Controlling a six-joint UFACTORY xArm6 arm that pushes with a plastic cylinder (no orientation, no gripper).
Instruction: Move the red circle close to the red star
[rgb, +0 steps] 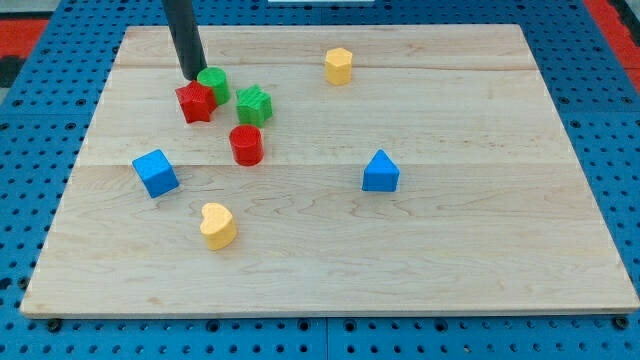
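Eight blocks sit on the wooden board (470, 260). In the upper left of the frame my tip (192, 76) rests just above the red star (196, 102), wedged beside the green circle (213, 84) — there are no fingers to open or close, only the bare rod. The red circle (246, 145) stands near the star, lower and to the view's right, apart from it. A green star (254, 105) lies just above the red circle. A blue cube (155, 173) sits at left, a yellow heart (217, 225) below centre-left, a blue triangular block (380, 172) right of centre, and a yellow hexagon (339, 66) near the top.
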